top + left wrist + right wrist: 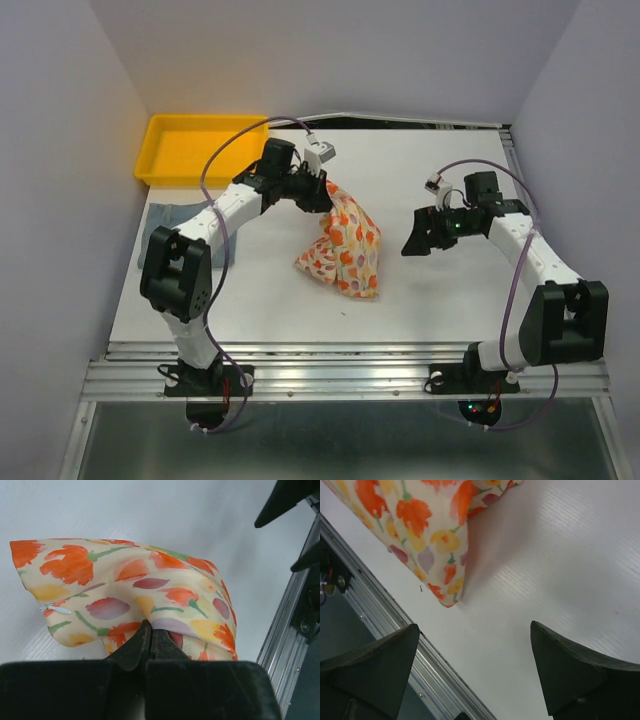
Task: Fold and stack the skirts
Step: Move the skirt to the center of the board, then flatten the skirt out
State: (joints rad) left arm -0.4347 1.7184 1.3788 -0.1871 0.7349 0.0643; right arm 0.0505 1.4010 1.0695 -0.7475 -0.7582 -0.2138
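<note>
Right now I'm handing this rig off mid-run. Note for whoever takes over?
Left gripper: shut on the floral skirt, pinching its top edge. The cloth hangs bunched, and its lower end seems to rest on the table.
Right gripper: open and empty, beside the floral skirt without touching it.
Blue-grey skirt: on the table under the left arm, near the yellow tray. It is mostly hidden, so I cannot tell whether it is folded.
Done: nothing stacked.
Left: fold the floral skirt, fold the blue-grey one if needed, then stack them.
</note>
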